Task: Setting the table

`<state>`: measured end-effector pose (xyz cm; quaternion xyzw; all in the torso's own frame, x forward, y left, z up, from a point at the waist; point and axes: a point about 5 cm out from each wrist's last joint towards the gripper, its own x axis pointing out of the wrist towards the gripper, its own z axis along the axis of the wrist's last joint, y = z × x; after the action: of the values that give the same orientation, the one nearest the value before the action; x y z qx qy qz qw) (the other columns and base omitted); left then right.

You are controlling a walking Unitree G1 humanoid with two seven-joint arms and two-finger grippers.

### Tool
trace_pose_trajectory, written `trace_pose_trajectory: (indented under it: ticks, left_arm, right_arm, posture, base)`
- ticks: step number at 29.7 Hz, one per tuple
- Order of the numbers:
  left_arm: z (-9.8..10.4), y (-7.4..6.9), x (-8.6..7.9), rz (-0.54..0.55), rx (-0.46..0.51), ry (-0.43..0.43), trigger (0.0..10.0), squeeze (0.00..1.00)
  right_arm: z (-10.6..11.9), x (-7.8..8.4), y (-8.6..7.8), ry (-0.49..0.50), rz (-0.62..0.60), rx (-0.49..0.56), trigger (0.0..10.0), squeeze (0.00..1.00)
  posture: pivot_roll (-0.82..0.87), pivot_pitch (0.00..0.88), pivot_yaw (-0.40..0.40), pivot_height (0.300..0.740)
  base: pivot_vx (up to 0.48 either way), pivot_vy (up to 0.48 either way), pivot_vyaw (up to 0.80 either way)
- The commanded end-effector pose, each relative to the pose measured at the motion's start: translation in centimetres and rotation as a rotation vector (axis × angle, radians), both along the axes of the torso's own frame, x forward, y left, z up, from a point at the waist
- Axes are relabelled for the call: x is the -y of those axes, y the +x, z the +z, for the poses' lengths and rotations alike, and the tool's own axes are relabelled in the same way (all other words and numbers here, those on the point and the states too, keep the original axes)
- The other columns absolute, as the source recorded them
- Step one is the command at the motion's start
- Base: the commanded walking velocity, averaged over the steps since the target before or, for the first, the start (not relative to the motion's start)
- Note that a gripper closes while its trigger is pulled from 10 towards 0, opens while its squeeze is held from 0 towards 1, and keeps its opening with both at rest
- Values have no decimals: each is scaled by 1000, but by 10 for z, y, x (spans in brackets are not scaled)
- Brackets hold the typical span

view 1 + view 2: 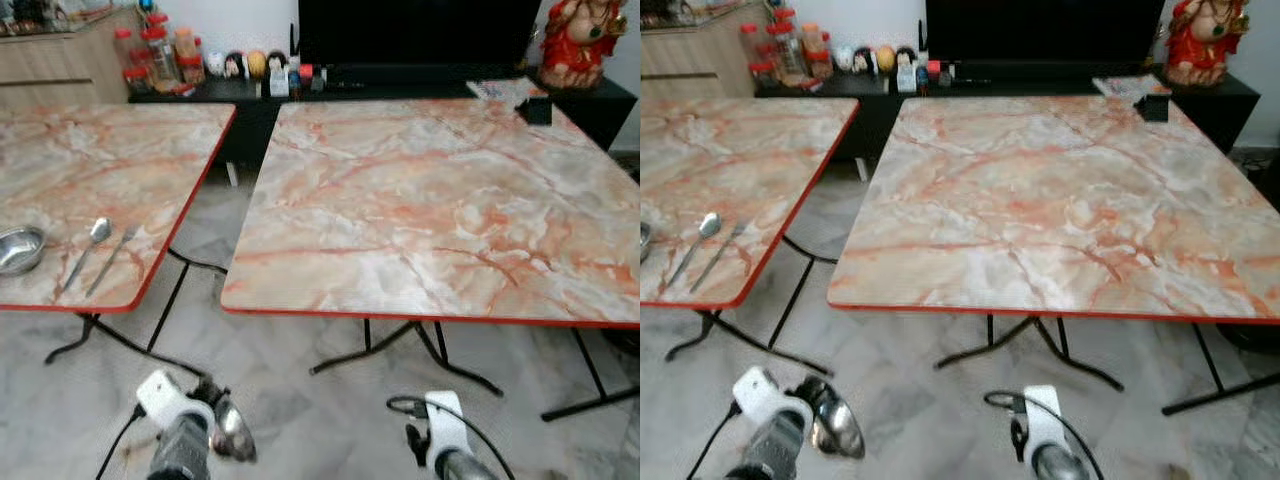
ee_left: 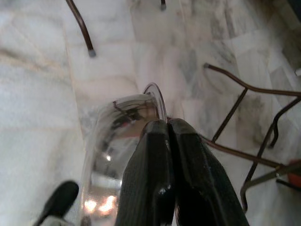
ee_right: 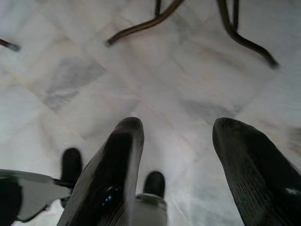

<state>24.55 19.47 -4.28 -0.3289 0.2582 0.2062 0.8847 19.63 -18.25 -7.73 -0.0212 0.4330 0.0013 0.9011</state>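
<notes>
My left gripper [image 2: 168, 123] hangs low over the marble floor, shut on the rim of a shiny steel bowl [image 2: 108, 155] [image 1: 232, 430], which also shows beside the left arm. The right gripper [image 3: 178, 129] is open above the floor with nothing between its fingers. Ahead stand two marble-patterned tables with red edges. The left table [image 1: 100, 160] carries another steel bowl [image 1: 20, 250], a spoon [image 1: 90, 245] and a fork [image 1: 112, 260] near its front edge. The right table [image 1: 430, 200] is straight ahead, its front edge a short way beyond both grippers.
A small black box [image 1: 535, 110] sits at the right table's far corner. Black folding legs [image 1: 400, 350] spread under both tables. Behind them are a dark cabinet with jars [image 1: 160, 55], a television [image 1: 415, 30] and a red figurine [image 1: 580, 40].
</notes>
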Motion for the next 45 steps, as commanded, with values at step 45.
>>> trace_pose_trajectory:
  ticks: [45]
  left_arm:
    - [0, -1, -3, 1, -10, 25, 10000, 0]
  right_arm:
    - [1, 2, 2, 4, -17, 10, 10000, 0]
  posture:
    - [-37, 0, 9, 732]
  base:
    - [0, -295, 0]
